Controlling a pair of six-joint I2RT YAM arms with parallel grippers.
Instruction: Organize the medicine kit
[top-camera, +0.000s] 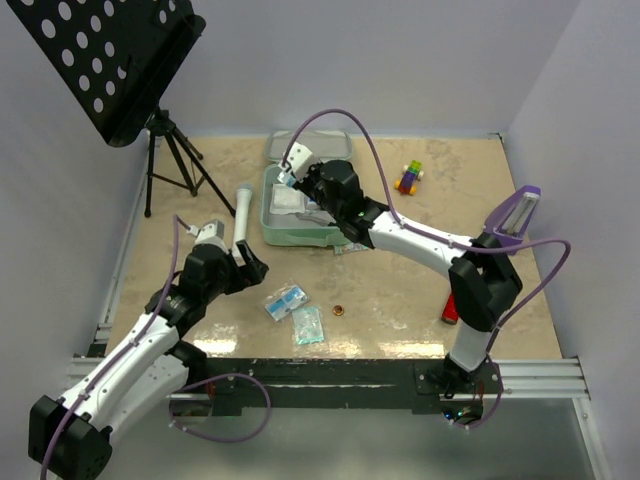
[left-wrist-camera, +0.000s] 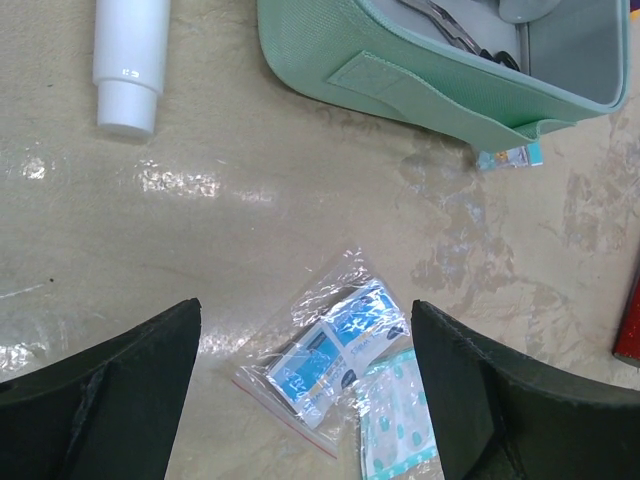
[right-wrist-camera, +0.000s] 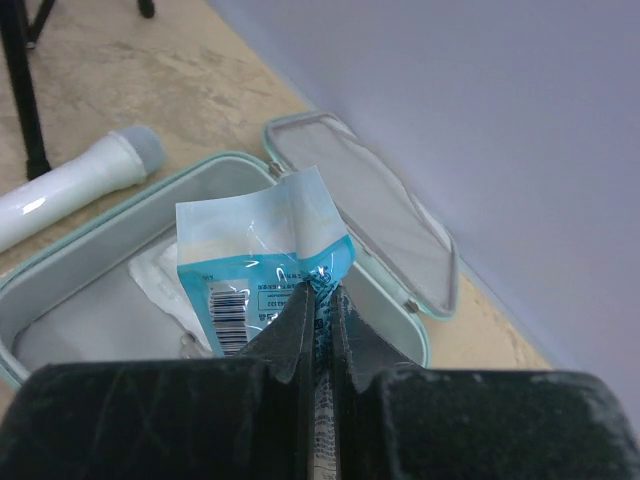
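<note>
In the top external view, the left end effector (top-camera: 252, 266) is seen at the left of the tabletop (top-camera: 420, 290). In the left wrist view its jaws are spread wide with nothing between them, and it is held above a clear plastic zip bag of blue sachets (left-wrist-camera: 325, 355) and a teal-dotted flat packet (left-wrist-camera: 400, 425), which lie touching each other. A white plastic cylindrical tube (left-wrist-camera: 128, 60) lies further back, near the left wall of the medicine kit (top-camera: 285, 238), a pale mint-green rounded-square hinged case set at the back of the tabletop, left of centre, with its lid laid back open and some white items already inside. Above its open tray the right end effector (right-wrist-camera: 318, 300) is clamped on the lower edge of a blue-and-white foil sachet (right-wrist-camera: 255, 245), which is held upright. The step in hand is judged to be the stowing of this sachet. For the next move, the sachet would need to be lowered into a free part of the tray and the jaws parted only once it is below the rim. The zip bag under the left end effector could then be taken up.
</note>
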